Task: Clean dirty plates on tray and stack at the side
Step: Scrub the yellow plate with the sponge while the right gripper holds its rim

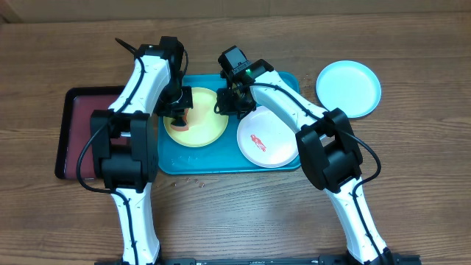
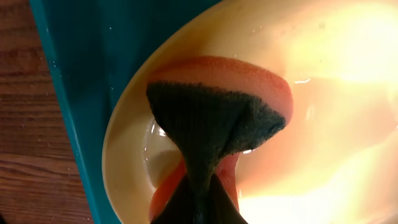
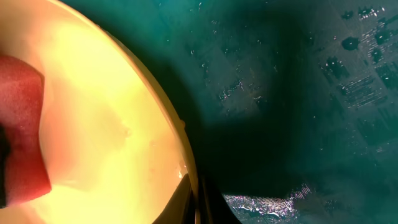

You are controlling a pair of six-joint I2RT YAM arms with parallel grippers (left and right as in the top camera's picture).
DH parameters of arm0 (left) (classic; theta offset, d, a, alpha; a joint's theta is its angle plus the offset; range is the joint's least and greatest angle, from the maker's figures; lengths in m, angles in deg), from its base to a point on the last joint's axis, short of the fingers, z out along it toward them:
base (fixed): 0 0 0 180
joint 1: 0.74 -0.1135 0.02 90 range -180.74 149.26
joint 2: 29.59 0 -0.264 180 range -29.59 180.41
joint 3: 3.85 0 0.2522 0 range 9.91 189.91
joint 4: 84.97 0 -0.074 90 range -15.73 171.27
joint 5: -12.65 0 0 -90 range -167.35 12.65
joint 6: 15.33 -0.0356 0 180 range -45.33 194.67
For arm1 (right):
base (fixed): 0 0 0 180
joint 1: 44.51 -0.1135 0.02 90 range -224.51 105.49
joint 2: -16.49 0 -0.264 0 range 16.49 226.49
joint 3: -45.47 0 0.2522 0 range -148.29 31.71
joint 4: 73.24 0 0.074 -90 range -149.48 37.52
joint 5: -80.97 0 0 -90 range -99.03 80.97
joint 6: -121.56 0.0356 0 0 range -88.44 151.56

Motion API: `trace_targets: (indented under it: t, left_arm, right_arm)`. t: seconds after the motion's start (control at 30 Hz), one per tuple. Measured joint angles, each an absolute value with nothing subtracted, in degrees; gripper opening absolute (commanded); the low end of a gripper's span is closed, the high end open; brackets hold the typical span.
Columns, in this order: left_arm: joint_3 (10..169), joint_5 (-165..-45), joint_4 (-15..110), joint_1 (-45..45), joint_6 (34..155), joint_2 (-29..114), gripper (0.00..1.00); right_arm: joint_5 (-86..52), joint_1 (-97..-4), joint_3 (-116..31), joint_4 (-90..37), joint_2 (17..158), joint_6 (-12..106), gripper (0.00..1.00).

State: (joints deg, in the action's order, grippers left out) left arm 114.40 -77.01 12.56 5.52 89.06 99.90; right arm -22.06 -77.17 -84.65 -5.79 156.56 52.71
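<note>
Step in hand, as judged: scrubbing of plate 1 of 3.

The yellow-green plate (image 1: 202,131) lies in the left half of the tray (image 1: 221,165), at the centre of the overhead frame. The left gripper (image 1: 179,110) is closed hard on the sponge (image 2: 219,102). In the left wrist view the dark scouring face is bunched into a waist and the orange foam is pressed onto the wet plate. The right gripper (image 3: 194,200) is pinched together on the plate's right rim, at the bottom edge of the right wrist view.

The white plate (image 1: 271,143), with 1 red smear (image 1: 257,140), lies at the tray's lower right, just beside the yellow-green plate. The light blue plate (image 1: 349,88) lies off the tray on the table (image 1: 412,184), upper right.

Risks noted:
- The rim hold is thin and wet, so a sideways scrub stroke could pull the plate free and slide it into the white plate.
- Little face is presented by the folded sponge, so residue may be missed.
- Droplets are seen on the tray, so a loosened plate could skate.
</note>
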Motion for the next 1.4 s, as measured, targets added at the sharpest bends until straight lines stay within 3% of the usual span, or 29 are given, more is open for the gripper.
trace_targets:
  t: [0.5, 0.73, 1.07, 1.4]
  left_arm:
    - [112.6, -87.2, 20.0, 9.1, 89.3, 99.9, 0.04]
    - [106.8, -81.0, 22.0, 10.6, 89.3, 97.4, 0.04]
    - [106.2, -61.6, 13.3, 9.1, 91.5, 97.5, 0.04]
    - [108.8, -69.3, 17.8, 6.1, 92.0, 98.5, 0.04]
  right_arm:
    - [-22.1, -77.2, -84.6, -5.9, 156.6, 52.7, 0.04]
    - [-22.7, -77.3, -84.6, -5.6, 156.6, 52.4, 0.04]
    - [-22.7, -77.8, -84.6, -5.5, 156.6, 52.3, 0.04]
    - [-22.5, -77.8, -84.6, -5.9, 156.6, 52.5, 0.04]
